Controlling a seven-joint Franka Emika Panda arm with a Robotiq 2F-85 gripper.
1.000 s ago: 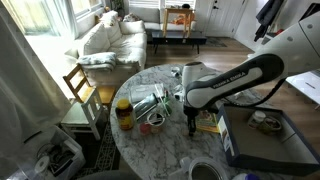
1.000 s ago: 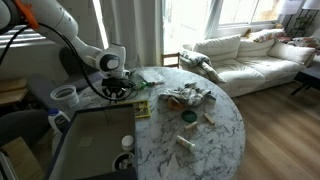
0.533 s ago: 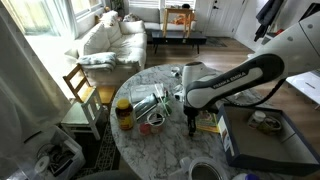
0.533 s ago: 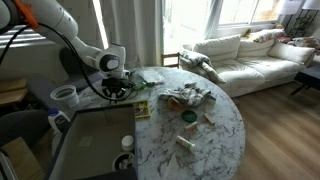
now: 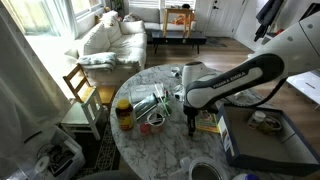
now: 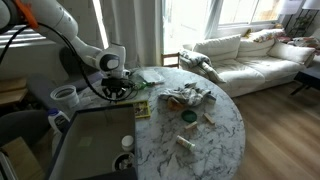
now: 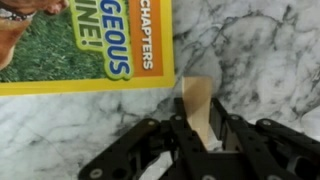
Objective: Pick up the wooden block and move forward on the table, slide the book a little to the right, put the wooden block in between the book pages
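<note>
Although a full second is covered, no shift can be made out: the wooden block [image 7: 197, 108] is found in the same place, clamped upright between the fingers of the gripper [image 7: 200, 138], and the arm is seen in an unchanged pose in both exterior views. A pause is suggested. The block is judged to be already picked up, while the sliding of the book [image 7: 85, 40] appears not yet begun.

From the wrist view the block is shown just off the corner of the book, close beside its edge yet apart from it. Whether its lower end rests on the table [image 7: 270, 60] cannot be told. The book's yellow cover, its printed lettering and a patch of grass picture are given most clearly here.

In the exterior views the block is hidden behind the gripper [image 5: 192, 122], and the width of the jaws cannot be read. What is supplied instead is the layout: the book [image 5: 208, 124] is seen lying flat and shut near the middle of the table [image 5: 170, 150], next to a dark tray [image 5: 245, 152], with a jar [image 5: 124, 113] and other clutter further across the top. In an exterior view the gripper [image 6: 118, 88] is shown lowered just beside the book [image 6: 142, 108], on the side of the table [image 6: 215, 140] nearest the robot's base.
</note>
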